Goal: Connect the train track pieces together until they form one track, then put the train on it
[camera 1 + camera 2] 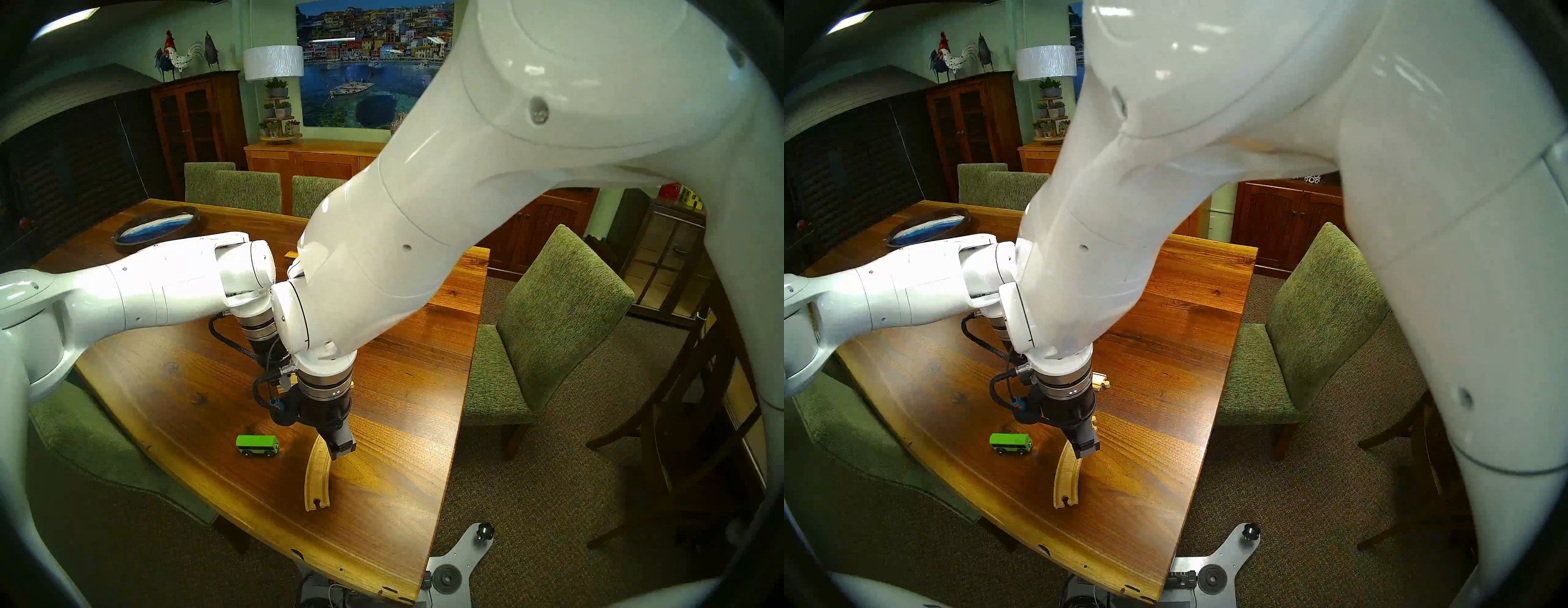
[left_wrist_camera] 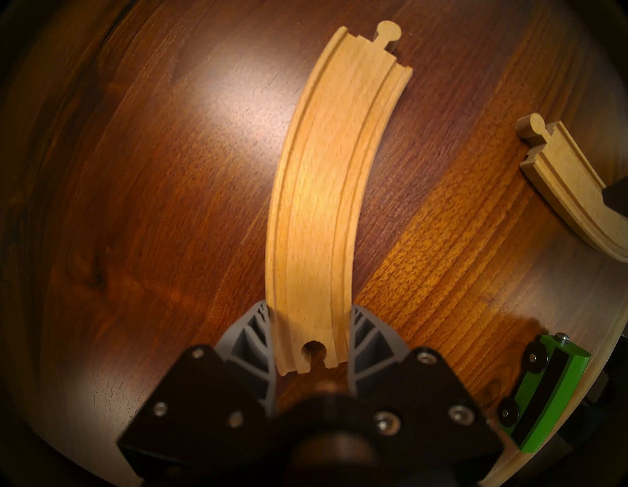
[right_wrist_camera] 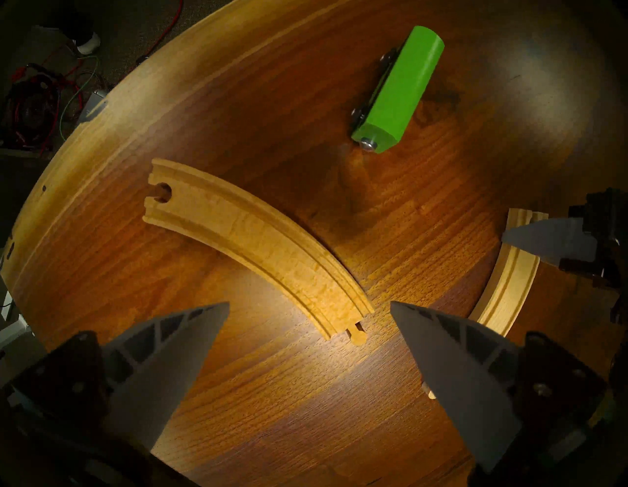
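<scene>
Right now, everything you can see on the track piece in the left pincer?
The held track piece is a curved pale-wood segment with twin grooves, a round peg at its far end and a keyhole socket at the near end. It lies flat on the wooden table. The left pincer is shut on its sides just above the socket. It is not joined to anything.

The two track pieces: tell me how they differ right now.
Grip: the far track piece is clamped at its socket end by the left gripper, while the near track piece lies free, with the open right gripper over its peg end.
Visibility: the head views show the near track piece except its peg end, and the arms hide most of the far track piece.
Shared: both are curved pale wood with twin grooves, and they are not yet joined.
</scene>
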Available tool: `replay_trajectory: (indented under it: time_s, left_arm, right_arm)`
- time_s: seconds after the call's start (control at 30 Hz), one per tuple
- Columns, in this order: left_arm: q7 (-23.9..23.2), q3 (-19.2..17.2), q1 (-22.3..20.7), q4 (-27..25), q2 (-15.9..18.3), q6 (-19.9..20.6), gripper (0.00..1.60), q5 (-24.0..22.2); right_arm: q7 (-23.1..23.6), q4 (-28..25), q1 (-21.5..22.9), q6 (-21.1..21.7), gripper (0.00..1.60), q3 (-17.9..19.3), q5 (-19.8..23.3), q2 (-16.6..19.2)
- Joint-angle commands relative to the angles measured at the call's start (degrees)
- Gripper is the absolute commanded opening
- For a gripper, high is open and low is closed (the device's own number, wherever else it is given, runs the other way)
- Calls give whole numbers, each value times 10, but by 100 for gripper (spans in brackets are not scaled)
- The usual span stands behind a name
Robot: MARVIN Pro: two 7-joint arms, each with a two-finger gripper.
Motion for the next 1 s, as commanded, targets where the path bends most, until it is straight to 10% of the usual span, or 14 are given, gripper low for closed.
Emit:
replay_trajectory:
  time_s: [0.0, 0.97]
  left_arm:
    - [0, -7, -11, 1, -1, -1, 0, 0]
    - [-1, -9, -10, 1, -1, -1, 0, 2]
  right_arm:
    - [19, 37, -19, -9, 160, 2, -29, 0]
    - [43, 73, -84, 26, 160, 15, -146, 0]
